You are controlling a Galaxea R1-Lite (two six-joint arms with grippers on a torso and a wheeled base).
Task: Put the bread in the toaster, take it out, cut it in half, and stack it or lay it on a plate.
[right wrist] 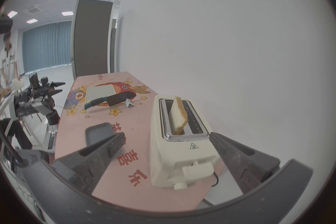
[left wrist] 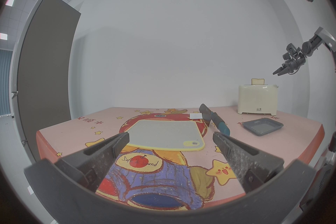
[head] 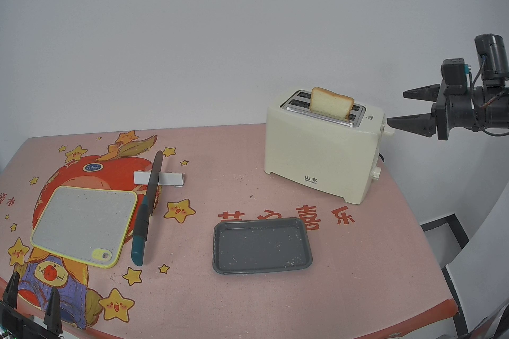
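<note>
The pale square bread slice (head: 331,103) stands half out of the cream plastic toaster (head: 323,157). The right claw (head: 396,107), wide open and empty beside it, should close clear of the slice, then press the toaster's lever down.

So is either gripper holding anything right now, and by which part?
Nothing is held. The right gripper hangs open and empty beside the cream two-slot toaster, where the tan bread slice stands in a slot; the left gripper is open and empty too.
</note>
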